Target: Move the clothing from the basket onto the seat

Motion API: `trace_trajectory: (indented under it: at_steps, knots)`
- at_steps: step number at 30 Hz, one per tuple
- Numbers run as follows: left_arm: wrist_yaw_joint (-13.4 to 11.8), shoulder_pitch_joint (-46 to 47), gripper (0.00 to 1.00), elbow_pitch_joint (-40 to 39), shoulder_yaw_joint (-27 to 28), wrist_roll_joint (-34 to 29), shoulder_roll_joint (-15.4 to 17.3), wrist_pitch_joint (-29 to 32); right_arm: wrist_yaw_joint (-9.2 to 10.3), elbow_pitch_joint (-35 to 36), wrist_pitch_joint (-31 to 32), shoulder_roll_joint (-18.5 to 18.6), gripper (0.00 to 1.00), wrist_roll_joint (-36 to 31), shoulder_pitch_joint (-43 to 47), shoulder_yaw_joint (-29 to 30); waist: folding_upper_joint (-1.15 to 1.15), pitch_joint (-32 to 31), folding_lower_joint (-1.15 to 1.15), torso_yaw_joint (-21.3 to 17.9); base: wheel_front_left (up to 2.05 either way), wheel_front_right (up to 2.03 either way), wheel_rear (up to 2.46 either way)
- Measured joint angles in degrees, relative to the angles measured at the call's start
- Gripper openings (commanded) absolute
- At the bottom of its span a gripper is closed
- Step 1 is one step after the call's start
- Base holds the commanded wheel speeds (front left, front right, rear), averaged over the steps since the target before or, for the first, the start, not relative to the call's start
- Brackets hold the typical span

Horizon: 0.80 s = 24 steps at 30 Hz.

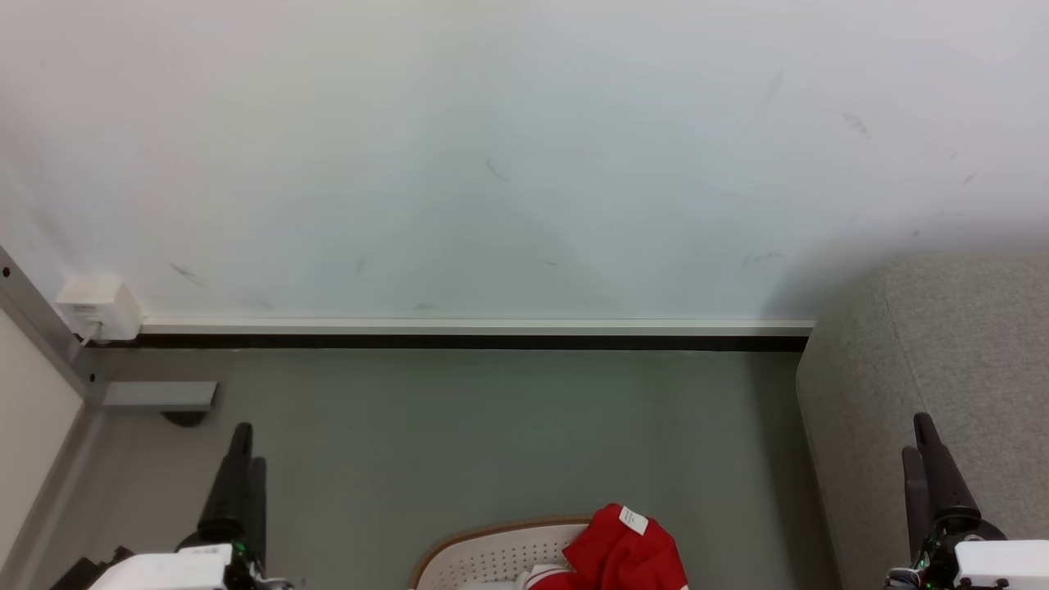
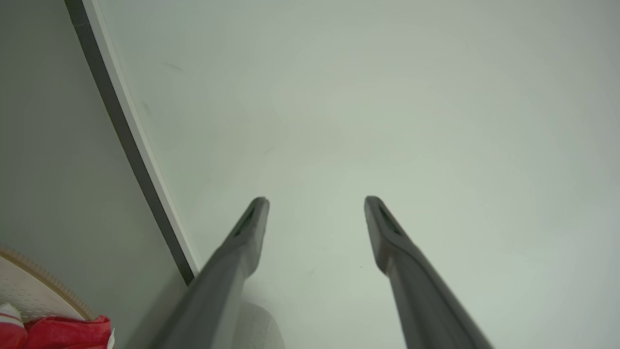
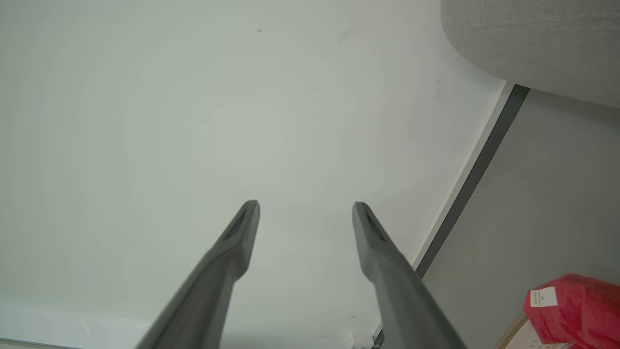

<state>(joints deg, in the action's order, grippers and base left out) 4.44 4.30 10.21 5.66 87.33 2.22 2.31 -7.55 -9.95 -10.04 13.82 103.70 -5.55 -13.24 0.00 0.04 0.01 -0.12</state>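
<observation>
Clothing (image 1: 623,557): red heap at the right end of the basket (image 1: 483,553) on the floor, low between left hand (image 2: 316,199) and right hand (image 3: 305,203), both spread apart and empty, the right likely nearer, beside the seat (image 1: 942,369).

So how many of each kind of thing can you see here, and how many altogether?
Grippers: 2, the left gripper and the right gripper, both open
White basket: 1
Heap of red clothing in the basket: 1 (how many pieces, I can't tell)
Grey seat: 1
Total: 5
</observation>
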Motion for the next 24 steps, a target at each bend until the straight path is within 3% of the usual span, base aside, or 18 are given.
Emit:
trace_trajectory:
  at_steps: [5,24]
  knots:
    - [0.29,0.00,1.00,-0.73,0.25,-4.53,0.00,-1.10,0.00,0.42,-0.22,-0.89,1.00,-4.52,-0.12,0.76,0.00,-0.03,0.00,-0.11,0.00,0.00,0.00]
    - [0.91,-0.16,1.00,-2.89,0.71,-26.64,0.03,-5.37,0.00,-1.07,-1.61,-2.07,1.00,-32.60,-0.30,1.68,0.00,-0.21,0.00,-0.52,0.00,0.00,0.00]
